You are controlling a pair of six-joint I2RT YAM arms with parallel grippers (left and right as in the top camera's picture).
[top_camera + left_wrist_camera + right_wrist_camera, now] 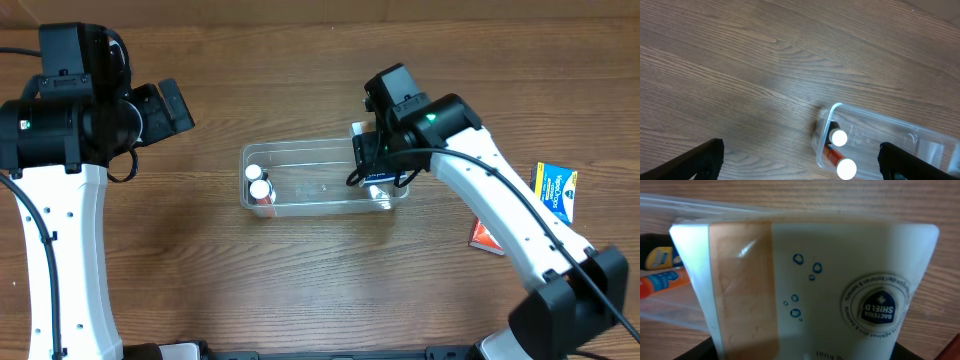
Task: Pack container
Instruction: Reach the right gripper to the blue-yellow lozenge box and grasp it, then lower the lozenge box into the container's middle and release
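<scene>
Resting mid-table: container (310, 190), clear thin plastic, judged light, flexible and slick; likely best gripped at the rim. Two white-capped bottles (258, 185) inside, left end. Right gripper (378, 180) clamping printed box (810, 290) over right end. Left gripper (168, 108) spread wide, empty, apart.

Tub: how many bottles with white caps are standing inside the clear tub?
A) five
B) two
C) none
B: the overhead view shows two white-capped bottles side by side at one end of the tub.
</scene>
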